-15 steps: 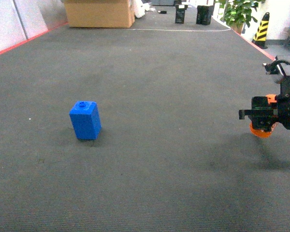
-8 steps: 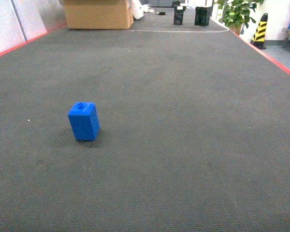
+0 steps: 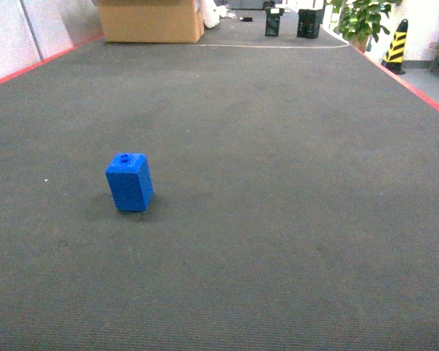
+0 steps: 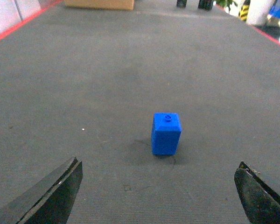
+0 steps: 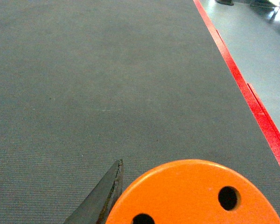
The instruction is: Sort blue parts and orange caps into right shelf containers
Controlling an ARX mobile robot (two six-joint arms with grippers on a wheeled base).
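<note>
One blue part [image 3: 129, 182] stands upright on the dark grey carpet, left of centre in the head view, stud on top. The left wrist view has it [image 4: 166, 133] straight ahead of my left gripper [image 4: 158, 164], which is open wide with nothing between its fingers [image 4: 56, 193]. An orange cap [image 5: 196, 189] fills the bottom of the right wrist view, flat holed top toward the camera. My right gripper [image 5: 191, 207] is shut on it; only one finger [image 5: 100, 198] shows, against its left side. Neither gripper appears in the head view. A blue right shelf container shows at the top right edge of the head view.
A cardboard box [image 3: 150, 20] stands at the far left end. Black objects [image 3: 311, 22], a potted plant [image 3: 358, 18] and a yellow-black cone [image 3: 396, 45] stand far right. A red line [image 5: 252, 100] borders the carpet's right edge, with light floor beyond.
A second ago my right gripper, holding the orange cap, showed at the right edge of the head view; it has since left that view. The blue part has stayed put.
</note>
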